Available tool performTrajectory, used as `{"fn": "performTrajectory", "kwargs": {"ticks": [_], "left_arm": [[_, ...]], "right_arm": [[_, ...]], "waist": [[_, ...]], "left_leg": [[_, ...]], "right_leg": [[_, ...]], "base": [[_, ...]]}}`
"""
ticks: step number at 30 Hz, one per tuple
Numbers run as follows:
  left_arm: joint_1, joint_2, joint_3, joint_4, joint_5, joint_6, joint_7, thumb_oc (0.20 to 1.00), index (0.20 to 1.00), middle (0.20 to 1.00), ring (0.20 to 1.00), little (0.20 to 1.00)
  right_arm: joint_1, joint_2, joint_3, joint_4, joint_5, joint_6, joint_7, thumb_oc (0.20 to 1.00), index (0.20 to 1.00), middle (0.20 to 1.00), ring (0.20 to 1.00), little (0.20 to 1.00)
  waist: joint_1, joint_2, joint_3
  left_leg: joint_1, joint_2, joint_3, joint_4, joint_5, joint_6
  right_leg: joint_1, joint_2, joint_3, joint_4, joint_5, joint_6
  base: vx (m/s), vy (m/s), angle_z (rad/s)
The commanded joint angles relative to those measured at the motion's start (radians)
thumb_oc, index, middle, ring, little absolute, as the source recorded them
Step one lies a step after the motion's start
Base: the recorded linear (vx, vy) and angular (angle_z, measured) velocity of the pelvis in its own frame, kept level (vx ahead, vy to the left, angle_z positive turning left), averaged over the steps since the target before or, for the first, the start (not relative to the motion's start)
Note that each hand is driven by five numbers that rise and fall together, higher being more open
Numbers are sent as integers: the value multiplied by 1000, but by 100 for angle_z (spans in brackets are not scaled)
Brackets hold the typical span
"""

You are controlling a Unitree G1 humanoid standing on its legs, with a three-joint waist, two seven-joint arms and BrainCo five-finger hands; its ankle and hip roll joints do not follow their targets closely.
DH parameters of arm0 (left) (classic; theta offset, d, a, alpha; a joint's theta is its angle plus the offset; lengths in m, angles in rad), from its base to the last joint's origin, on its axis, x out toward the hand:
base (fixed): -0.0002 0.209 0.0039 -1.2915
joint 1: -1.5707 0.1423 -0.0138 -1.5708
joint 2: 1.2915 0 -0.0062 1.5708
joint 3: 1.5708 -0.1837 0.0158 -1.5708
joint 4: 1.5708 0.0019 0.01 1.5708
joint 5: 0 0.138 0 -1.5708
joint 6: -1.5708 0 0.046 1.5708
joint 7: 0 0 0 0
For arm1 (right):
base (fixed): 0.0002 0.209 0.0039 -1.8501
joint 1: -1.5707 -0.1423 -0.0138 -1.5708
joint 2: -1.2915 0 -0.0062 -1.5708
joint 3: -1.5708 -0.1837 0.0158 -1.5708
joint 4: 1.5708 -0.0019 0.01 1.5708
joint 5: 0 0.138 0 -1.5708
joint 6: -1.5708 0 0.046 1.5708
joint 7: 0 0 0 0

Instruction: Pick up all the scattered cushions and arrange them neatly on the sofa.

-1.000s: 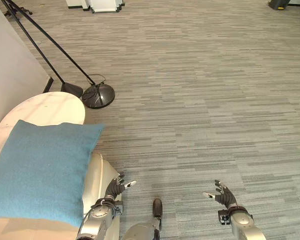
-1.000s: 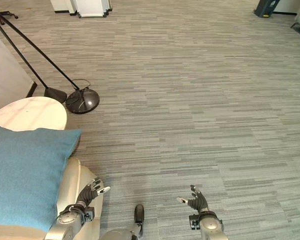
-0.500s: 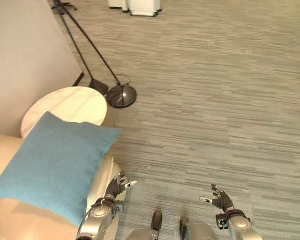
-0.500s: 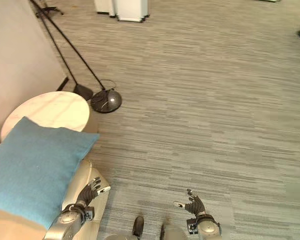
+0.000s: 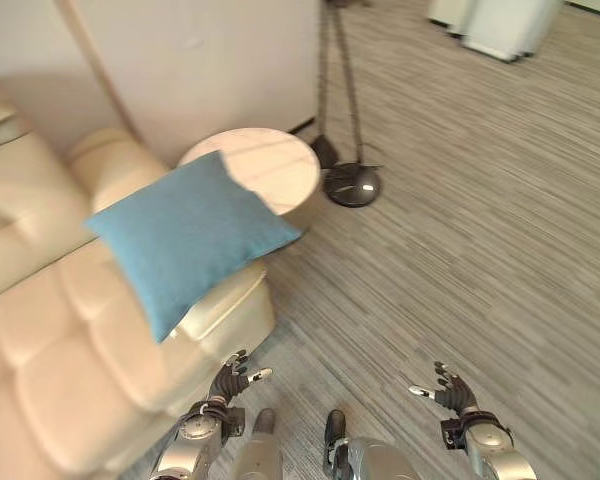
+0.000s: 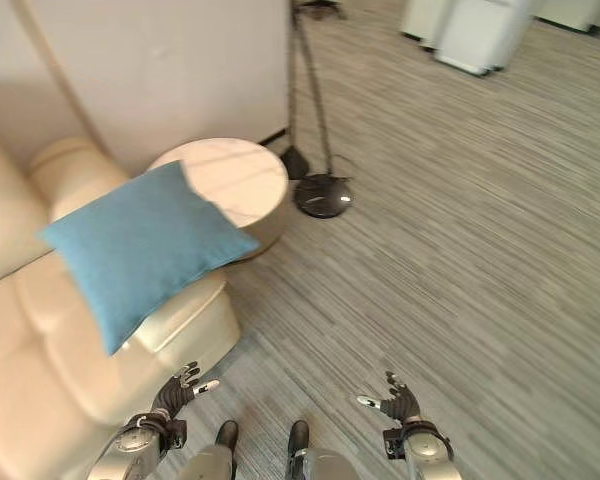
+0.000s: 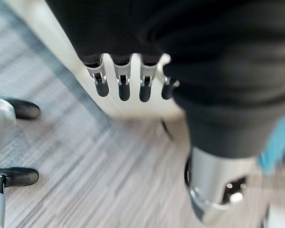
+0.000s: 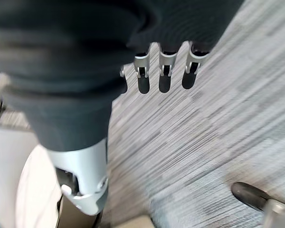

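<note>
A square teal fabric cushion [image 5: 185,235] is lying tilted over the rounded arm of the cream leather sofa [image 5: 50,340], one corner jutting past the arm's edge toward the round pale marble-topped desk [image 5: 265,165]. That perch looks provisional, not arranged: the cushion is overhanging the arm instead of sitting on the seat or against the backrest.

The robot's left hand [image 5: 232,378] is hanging low with its fingers [image 7: 121,85] released and spread, grasping nothing, just off the front corner of the sofa arm. The teal cushion is sitting ahead of and above those fingers, well apart from them. The right hand [image 6: 395,402] is likewise hovering over the grey striped carpet [image 5: 480,250] with its fingers [image 8: 161,71] released and empty, and nothing is lying near them.

Beyond the left fingers, the sofa front and the round desk are closing off that side, and a black floor lamp base [image 5: 352,185] is standing just past the desk with its thin poles [image 6: 315,80] slanting up toward the pale wall [image 5: 210,70]. Ahead of and beyond the right fingers the carpet is running open, giving wide room for stepping and swinging the arms. White cabinets [image 6: 465,35] are standing far off at the carpet's far edge.
</note>
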Motion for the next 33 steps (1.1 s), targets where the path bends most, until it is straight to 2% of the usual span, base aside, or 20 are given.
{"fn": "performTrajectory", "kwargs": {"ticks": [1,2,3,6,7,8,11,14,15,16,17,18,20,21,22,24,28,31,32,33], "left_arm": [[-10,17,49,-29,-1,-28,3,1000,1000,1000,1000,1000],[-10,17,50,-29,-1,-28,3,1000,1000,1000,1000,1000],[-6,21,68,-24,4,-26,11,1000,1000,1000,1000,1000],[0,24,88,-14,6,-28,21,1000,1000,1000,1000,1000],[15,26,99,-16,1,-29,21,1000,1000,1000,1000,1000],[33,25,114,-13,0,-29,22,1000,1000,1000,1000,1000],[45,27,125,-3,-4,-27,22,1000,1000,1000,1000,1000],[47,33,142,17,-9,-23,31,1000,1000,1000,1000,1000],[49,35,146,19,-12,-21,33,1000,1000,1000,1000,1000],[52,37,149,24,-13,-20,34,1000,1000,1000,1000,1000],[52,37,149,24,-13,-20,34,1000,1000,1000,1000,1000],[49,40,149,30,-11,-22,35,1000,1000,1000,1000,1000],[47,40,148,22,-12,-25,38,1000,1000,1000,1000,1000],[45,38,152,15,-18,-31,40,1000,1000,1000,1000,1000],[45,37,152,15,-18,-31,40,1000,1000,1000,1000,1000],[34,36,149,15,-28,-36,43,1000,1000,1000,1000,1000],[14,31,156,24,-44,-41,55,1000,1000,1000,1000,1000],[1,36,160,25,-44,-48,60,1000,1000,1000,1000,1000],[-7,37,157,31,-39,-53,60,1000,1000,1000,1000,1000],[-7,37,157,31,-39,-54,60,1000,1000,1000,1000,1000]], "right_arm": [[-4,-29,-23,-75,21,-36,-19,1000,1000,1000,1000,1000],[-4,-29,-22,-75,21,-36,-19,1000,1000,1000,1000,1000],[-11,-33,-26,-83,17,-33,-30,1000,1000,1000,1000,1000],[-17,-36,-21,-88,10,-32,-39,1000,1000,1000,1000,1000],[-15,-35,-20,-95,7,-31,-34,1000,1000,1000,1000,1000],[-18,-27,-20,-105,-4,-30,-34,1000,1000,1000,1000,1000],[-17,-15,-23,-107,-9,-23,-30,1000,1000,1000,1000,1000],[-20,9,-18,-103,-15,-20,-23,1000,1000,1000,1000,1000],[-18,14,-16,-106,-17,-15,-17,1000,1000,1000,1000,1000],[-13,18,-13,-112,-26,-12,-7,1000,1000,1000,1000,1000],[-13,18,-13,-112,-26,-12,-7,1000,1000,1000,1000,1000],[-8,20,-14,-111,-27,-15,-7,1000,1000,1000,1000,1000],[-2,28,-13,-111,-25,-14,-3,1000,1000,1000,1000,1000],[-4,34,-15,-107,-19,-15,0,1000,1000,1000,1000,1000],[-4,34,-15,-106,-19,-15,0,1000,1000,1000,1000,1000],[-7,35,-21,-103,-12,-18,-3,1000,1000,1000,1000,1000],[-13,35,-30,-91,-1,-13,-15,1000,1000,1000,1000,1000],[-11,33,-34,-88,-3,-12,-20,1000,1000,1000,1000,1000],[-9,30,-34,-80,-3,-15,-18,1000,1000,1000,1000,1000],[-9,30,-34,-80,-3,-15,-18,1000,1000,1000,1000,1000]], "waist": [[-16,35,3],[-17,35,3],[-5,39,6],[15,38,5],[19,46,-6],[28,54,-31],[34,43,-44],[44,24,-49],[43,22,-49],[36,22,-46],[36,22,-46],[30,23,-44],[19,40,-40],[7,51,-33],[8,53,-35],[-5,59,-30],[-30,48,-18],[-50,41,-3],[-60,33,-5],[-61,34,-3]], "left_leg": [[45,6,47,-131,91,-5],[46,5,46,-133,92,-5],[-7,21,102,-201,135,-15],[-25,25,124,-259,146,-34],[6,30,131,-308,160,-33],[0,27,119,-295,220,-24],[11,10,112,-277,212,-11],[45,-18,106,-253,166,21],[61,-27,103,-253,152,32],[101,-50,89,-259,126,58],[101,-51,90,-259,126,58],[119,-61,79,-264,115,67],[154,-59,54,-283,106,74],[183,-61,33,-297,103,69],[180,-59,32,-297,104,69],[202,-54,7,-313,99,60],[254,-66,-39,-336,88,46],[292,-70,-72,-340,69,35],[315,-75,-98,-338,50,31],[316,-75,-99,-337,49,31]], "right_leg": [[168,-62,24,-134,-49,124],[168,-63,23,-134,-50,124],[196,-60,-8,-141,-76,124],[235,-64,-31,-141,-108,131],[247,-62,-40,-135,-116,138],[261,-64,-62,-129,-106,140],[267,-86,-53,-97,-117,146],[246,-127,-39,41,-117,167],[229,-141,-35,97,-103,175],[184,-170,-18,224,-28,194],[183,-171,-18,226,-29,194],[162,-174,4,273,5,203],[101,-151,62,328,12,186],[73,-139,90,281,-17,176],[72,-137,89,277,-13,175],[49,-119,111,186,-43,165],[-1,-84,181,-7,28,188],[-51,-74,193,-92,84,203],[-44,-68,218,-115,91,203],[-41,-68,217,-116,91,203]], "base": [[201,36,87],[350,78,92],[150,41,79],[259,73,79],[409,216,31],[260,199,18],[263,170,15],[273,195,4],[319,254,2],[234,180,8],[238,171,23],[136,87,42],[242,85,48],[220,27,50],[225,-9,56],[200,-47,41],[225,-96,43],[264,-161,15],[240,-172,7],[243,-189,47]]}}
